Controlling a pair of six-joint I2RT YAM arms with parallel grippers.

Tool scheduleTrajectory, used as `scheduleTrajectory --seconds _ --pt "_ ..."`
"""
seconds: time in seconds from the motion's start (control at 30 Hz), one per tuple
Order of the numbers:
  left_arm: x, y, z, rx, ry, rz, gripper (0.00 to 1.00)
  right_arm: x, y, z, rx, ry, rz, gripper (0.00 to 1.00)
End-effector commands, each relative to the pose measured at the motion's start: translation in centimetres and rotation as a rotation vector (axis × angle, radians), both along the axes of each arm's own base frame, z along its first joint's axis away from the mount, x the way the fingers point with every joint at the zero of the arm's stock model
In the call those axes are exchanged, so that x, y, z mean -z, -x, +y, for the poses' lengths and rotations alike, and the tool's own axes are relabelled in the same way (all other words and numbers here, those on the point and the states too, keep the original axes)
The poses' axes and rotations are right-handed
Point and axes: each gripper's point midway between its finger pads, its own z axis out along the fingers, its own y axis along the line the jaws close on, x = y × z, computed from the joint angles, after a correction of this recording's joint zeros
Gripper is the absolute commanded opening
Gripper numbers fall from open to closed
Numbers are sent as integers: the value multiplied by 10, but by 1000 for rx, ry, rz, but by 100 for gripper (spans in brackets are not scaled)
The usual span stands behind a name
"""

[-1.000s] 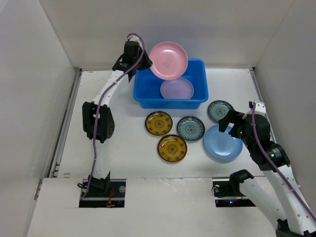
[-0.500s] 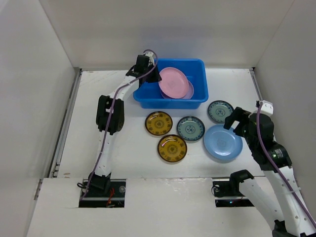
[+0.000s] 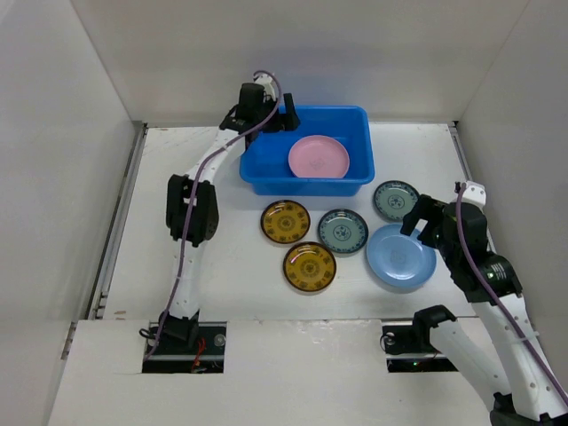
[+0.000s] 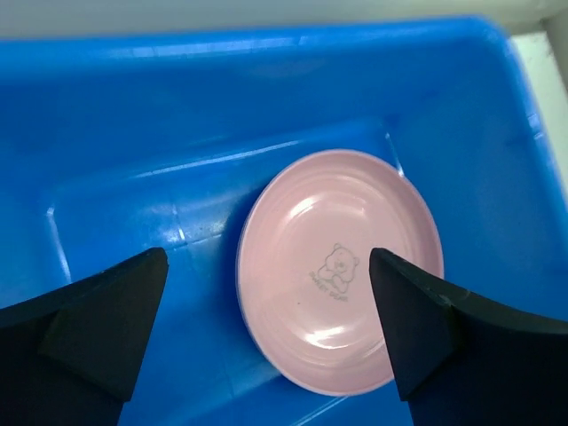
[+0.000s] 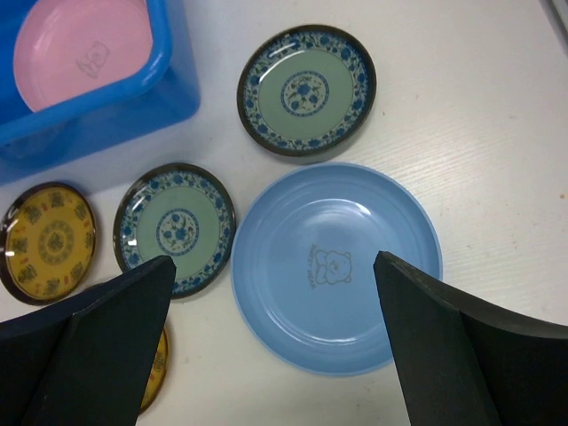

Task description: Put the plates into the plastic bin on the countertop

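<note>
**A:** What sits on the white countertop [image 3: 231,288]?

**B:** The biggest thing is the blue plastic bin [image 3: 306,187], at the far side near the back wall. In front of it and to the right, the light blue plate [image 3: 401,256] lies flat on the surface.

**A:** And the pink plate [image 3: 319,157]?

**B:** It lies flat inside the bin, toward the right end.

**A:** The small ones?

**B:** All four are out on the countertop. One teal plate [image 3: 396,199] is just behind the light blue plate and the other [image 3: 343,231] is just to its left. The two amber plates [image 3: 285,221] [image 3: 310,266] lie further left, close together.

**A:** The grippers?

**B:** The left gripper [image 4: 266,262] hangs above the bin with its jaws spread wide and holds nothing. The right gripper [image 5: 273,260] hovers over the light blue plate, also wide open and empty.
</note>
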Motion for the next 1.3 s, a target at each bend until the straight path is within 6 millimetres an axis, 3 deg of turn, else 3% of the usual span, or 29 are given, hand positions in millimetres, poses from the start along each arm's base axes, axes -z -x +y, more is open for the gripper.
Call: scheduleTrajectory --seconds 0.0,0.1,0.2,0.3,0.43,0.63,0.8,0.97,1.13,1.27 --pt "-165 23 15 -34 69 -300 100 -4 1 6 -34 3 25 100" --pt "-186 47 33 -102 47 -313 100 -3 -2 8 -28 -8 36 100" --pt "-181 79 48 -166 8 -291 100 8 -4 4 5 -18 69 100" --pt "-161 116 61 -217 -37 -242 100 27 -5 -1 52 -15 98 100" --pt "-120 167 89 -319 -136 -145 100 50 0 1 94 -64 124 100" --pt "-71 224 142 -463 -194 -8 100 69 4 -14 242 -141 142 100" --pt "-35 253 183 -574 -165 90 100 94 4 -30 403 -248 199 100" --pt "-13 274 198 -598 -177 146 100 132 14 -24 561 -496 319 94" --pt "-7 288 208 -638 -105 149 100 150 24 -29 721 -555 354 92" --pt "-13 294 208 -634 -53 143 100 162 33 -20 771 -575 429 91"
